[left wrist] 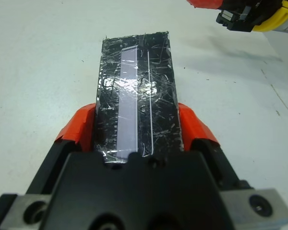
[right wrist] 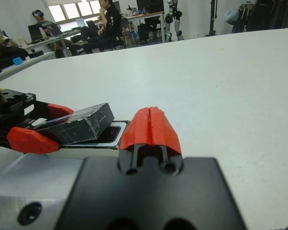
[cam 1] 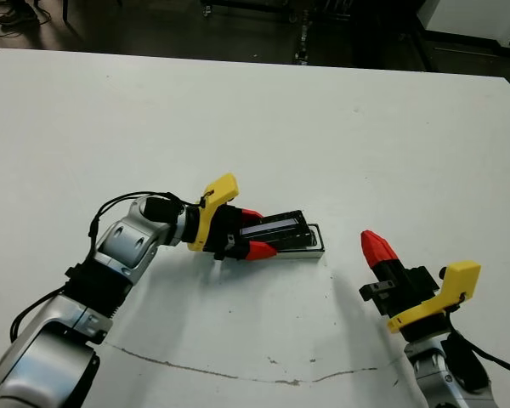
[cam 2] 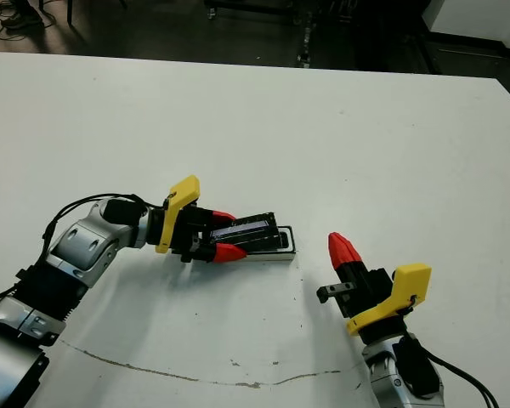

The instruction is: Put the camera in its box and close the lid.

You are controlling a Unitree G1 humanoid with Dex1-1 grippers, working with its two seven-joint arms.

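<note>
At the left of centre in the head views, the lid (cam 1: 276, 226) is gripped between the two red fingers (cam 1: 261, 250) of the left gripper (cam 1: 253, 232). The lid is held tilted, its far end raised over the box (cam 1: 314, 246), which lies flat on the white table (cam 1: 323, 127) just right of the gripper. In the left wrist view the lid's (left wrist: 137, 103) scratched glossy face and pale stripe run straight out from between the fingers. The camera cannot be made out; the box's hollow is mostly hidden beneath the lid. At the lower right of the frame, the right gripper (cam 1: 376, 246) is seen with its fingers pressed together, holding nothing, near the box but apart from it.
</note>
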